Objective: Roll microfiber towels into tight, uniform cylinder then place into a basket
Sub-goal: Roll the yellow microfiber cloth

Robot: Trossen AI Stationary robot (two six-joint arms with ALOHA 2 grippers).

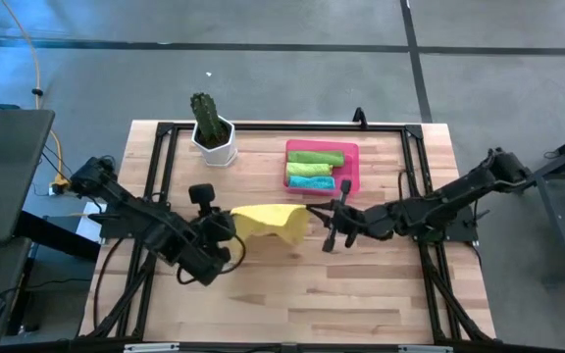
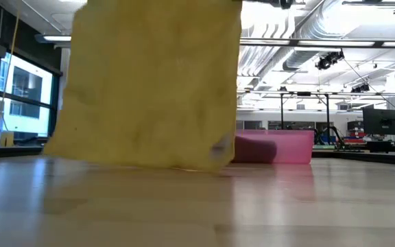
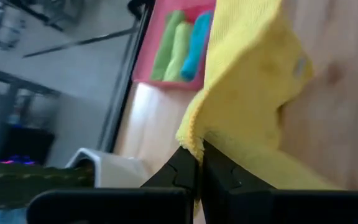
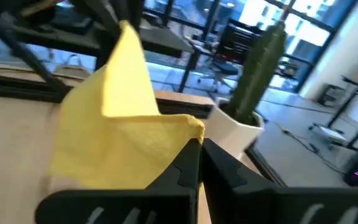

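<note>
Both grippers are clamping the yellow towel [image 1: 268, 222]: the left gripper [image 1: 231, 235] is pinching its near-left edge while the right gripper [image 1: 328, 222] is pinching its opposite corner, so the cloth is hanging stretched between the two sets of closed fingers. Its long axis is running from one gripper across to the other, with the pink basket [image 1: 351, 169], already holding three rolled towels, lying just beyond the right fingers, nearer that arm.

Wooden table [image 1: 292, 284] carries pink basket [image 1: 352, 169] and cactus pot [image 1: 215, 145].
</note>
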